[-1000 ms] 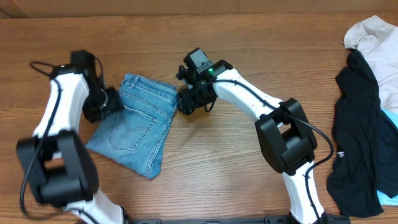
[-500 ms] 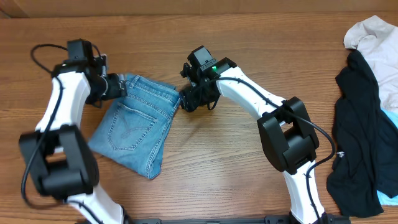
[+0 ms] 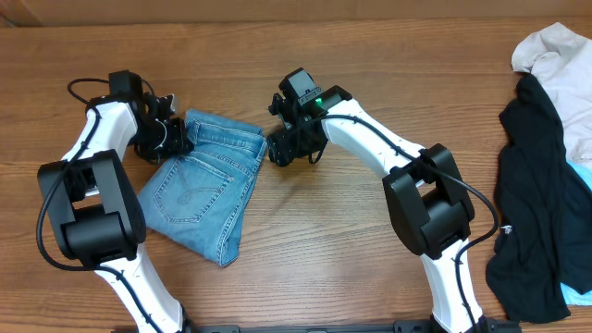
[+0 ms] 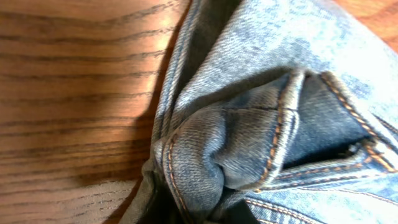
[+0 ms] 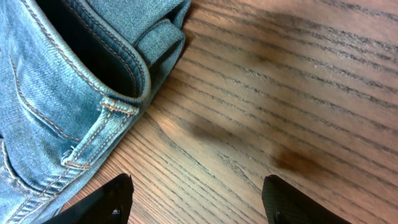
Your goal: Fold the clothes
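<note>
The light blue jeans [image 3: 208,180] lie folded into a compact bundle on the wooden table, left of centre, a stitched back pocket facing up. My left gripper [image 3: 174,136] is at the bundle's upper left corner, shut on a bunched fold of the jeans' denim [image 4: 211,155] that fills the left wrist view. My right gripper [image 3: 284,151] hovers just off the bundle's upper right corner, open, with bare wood between its fingertips [image 5: 115,199]. The waistband corner [image 5: 118,81] shows at the upper left of the right wrist view.
A black garment [image 3: 527,194] and an off-white cloth [image 3: 564,74] lie at the table's right edge, with a bit of light blue fabric [image 3: 578,231] beside them. Both arm bases stand at the front edge.
My left gripper moved up and right to the jeans' upper left corner and closed on the denim there. The right arm has barely moved.
</note>
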